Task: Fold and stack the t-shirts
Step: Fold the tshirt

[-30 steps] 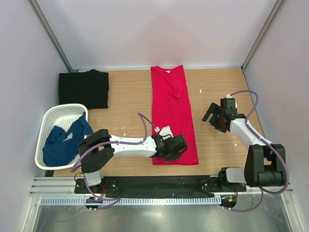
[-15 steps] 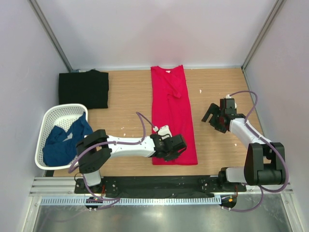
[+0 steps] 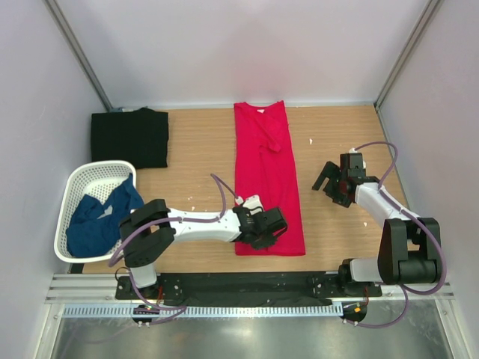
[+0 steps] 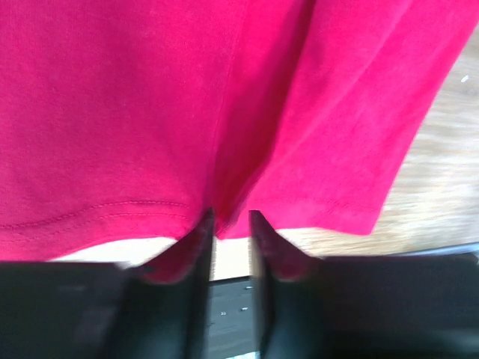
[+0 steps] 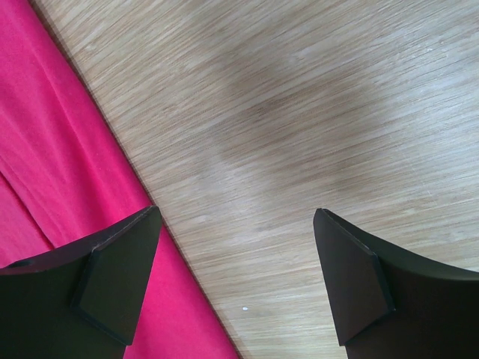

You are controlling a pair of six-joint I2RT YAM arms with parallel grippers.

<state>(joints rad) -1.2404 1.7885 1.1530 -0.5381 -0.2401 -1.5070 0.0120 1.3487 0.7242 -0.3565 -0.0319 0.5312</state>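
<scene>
The red t-shirt (image 3: pixel 266 164) lies folded into a long strip down the middle of the table, with its white neck label (image 3: pixel 261 111) at the far end. My left gripper (image 3: pixel 271 229) is at its near hem. In the left wrist view the jaws (image 4: pixel 228 217) are slightly open at a bunched fold of the red hem (image 4: pixel 150 97). My right gripper (image 3: pixel 327 182) hovers open and empty over bare wood just right of the shirt; the shirt's edge (image 5: pixel 45 149) shows beside its left finger (image 5: pixel 112 277). The black t-shirt (image 3: pixel 131 137) lies folded at the far left. The dark blue t-shirt (image 3: pixel 97 217) is crumpled in the basket.
The white mesh basket (image 3: pixel 78 182) stands at the left edge of the table. A black rail (image 3: pixel 239 284) runs along the near edge under the arm bases. Grey walls enclose the table on three sides. Bare wood (image 3: pixel 202 149) lies between the black and red shirts.
My left gripper has shifted slightly left and away from the near edge, still on the red hem. My right gripper has barely moved.
</scene>
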